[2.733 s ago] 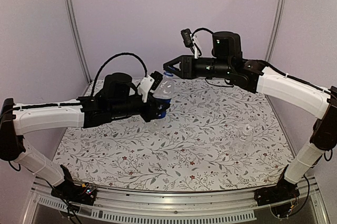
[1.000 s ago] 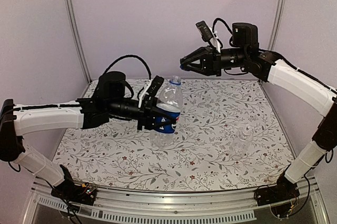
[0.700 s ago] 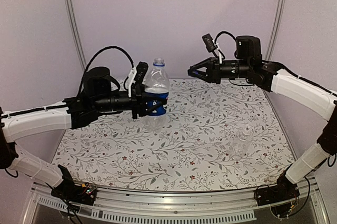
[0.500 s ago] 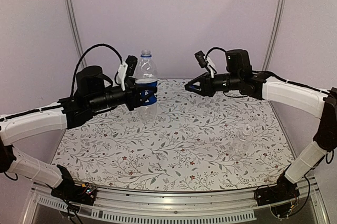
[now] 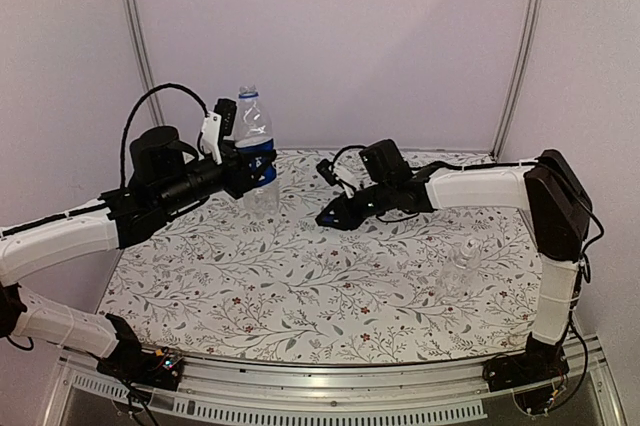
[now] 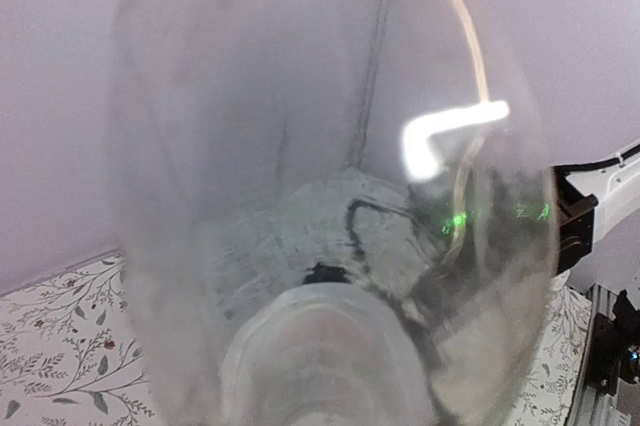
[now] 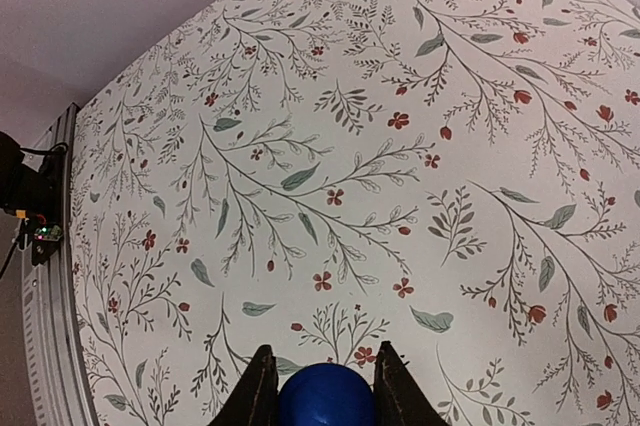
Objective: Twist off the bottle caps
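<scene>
Top external: fixed high behind the arm bases, facing forward and down; takes in the whole counter (image 5: 330, 286) up to the back wall (image 5: 330, 46).
Left wrist: very close on the bottle (image 6: 330, 196), whose clear body fills the frame; counter only at the lower corners.
Right wrist: near, looking down on the counter; fingers (image 7: 257, 391) and blue cap (image 7: 325, 398) at the bottom edge.
All three share the floral counter.

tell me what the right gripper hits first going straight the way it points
Probably the floral table cover: the right gripper, shut on the blue cap, aims down at it with nothing visible between.
</scene>
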